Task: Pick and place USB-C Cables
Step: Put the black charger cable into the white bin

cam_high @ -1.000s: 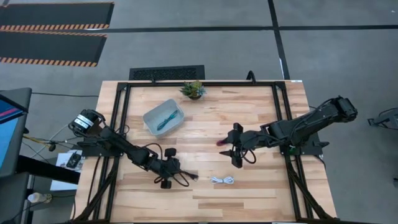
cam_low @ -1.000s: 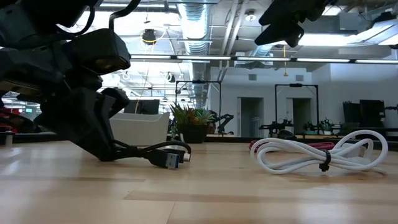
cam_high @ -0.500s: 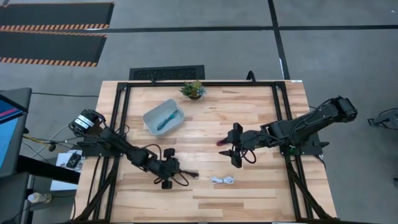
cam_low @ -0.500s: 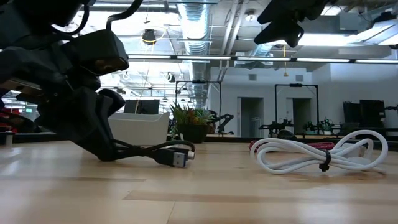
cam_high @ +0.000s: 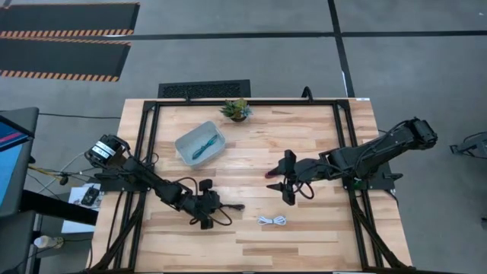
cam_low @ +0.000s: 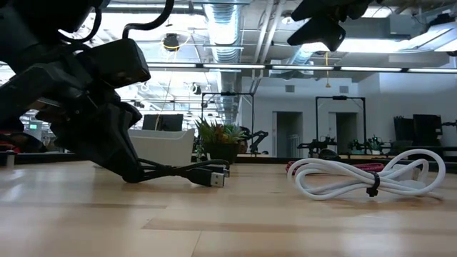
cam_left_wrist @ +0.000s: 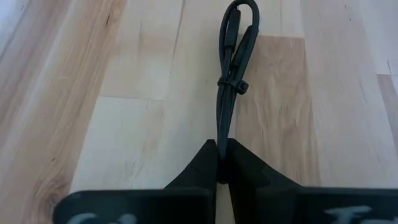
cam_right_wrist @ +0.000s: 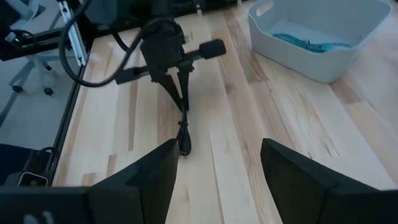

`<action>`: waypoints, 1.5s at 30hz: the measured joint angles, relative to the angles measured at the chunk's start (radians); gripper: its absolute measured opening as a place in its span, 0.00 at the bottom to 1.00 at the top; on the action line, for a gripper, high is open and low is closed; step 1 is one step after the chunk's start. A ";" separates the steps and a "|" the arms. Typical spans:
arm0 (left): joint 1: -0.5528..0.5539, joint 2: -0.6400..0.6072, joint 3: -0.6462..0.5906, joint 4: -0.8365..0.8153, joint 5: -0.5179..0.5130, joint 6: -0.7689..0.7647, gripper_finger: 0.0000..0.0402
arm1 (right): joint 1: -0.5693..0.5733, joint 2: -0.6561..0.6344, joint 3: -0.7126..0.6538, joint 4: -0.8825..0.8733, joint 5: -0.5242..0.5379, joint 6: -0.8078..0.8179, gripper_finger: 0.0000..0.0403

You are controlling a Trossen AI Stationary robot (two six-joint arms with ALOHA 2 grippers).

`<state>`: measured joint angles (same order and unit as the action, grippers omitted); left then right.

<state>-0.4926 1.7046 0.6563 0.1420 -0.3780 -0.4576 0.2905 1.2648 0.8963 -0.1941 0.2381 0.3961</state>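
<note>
My left gripper [cam_left_wrist: 219, 149] is low over the table's near left [cam_high: 215, 207] and shut on a black USB-C cable [cam_left_wrist: 231, 74], a thin bundle bound by a tie. The cable stretches away from the gripper toward the table's right. A white cable bundle [cam_high: 272, 221] lies on the table near the front edge. A maroon cable [cam_high: 272, 173] lies near the table's middle. My right gripper [cam_right_wrist: 217, 180] hangs open above the table [cam_high: 289, 196] between those two cables. A teal cable [cam_right_wrist: 308, 42] lies inside the grey-blue bin [cam_high: 200, 143]. My left gripper pinches one end of the black cable bundle [cam_left_wrist: 220, 134] between its two fingers. The fingers slant down from the table's left and lie along the cable. The cable runs straight on from the fingertips, and its plug end [cam_low: 218, 178] rests on the table.
A small potted plant [cam_high: 237, 109] stands at the far edge behind the bin. Black frame rails [cam_high: 149, 152] run along the table's left, right and far sides. Bare wood lies between the black cable and the white one.
My left gripper has rolled at the wrist while staying in place. The black cable's free plug end has swung a little along the table, toward the right and the far edge; its held end has stayed put.
</note>
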 joint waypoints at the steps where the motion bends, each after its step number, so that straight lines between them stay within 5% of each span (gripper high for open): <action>1: 0.000 0.000 0.000 0.001 0.001 -0.006 0.00 | 0.000 0.000 0.000 0.007 0.000 -0.007 0.63; 19: -0.018 -0.002 0.002 0.055 -0.015 -0.128 0.00 | 0.000 0.000 0.000 0.044 0.000 -0.049 0.63; 30: -0.083 -0.003 0.002 0.061 -0.184 -0.176 0.00 | -0.006 0.000 0.000 0.121 0.000 -0.085 0.63; 45: -0.079 -0.006 0.003 0.066 -0.113 -0.195 0.00 | -0.014 0.000 0.000 0.126 -0.001 -0.112 0.63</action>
<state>-0.5716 1.6988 0.6590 0.2081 -0.4912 -0.6522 0.2768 1.2648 0.8959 -0.0677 0.2376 0.2843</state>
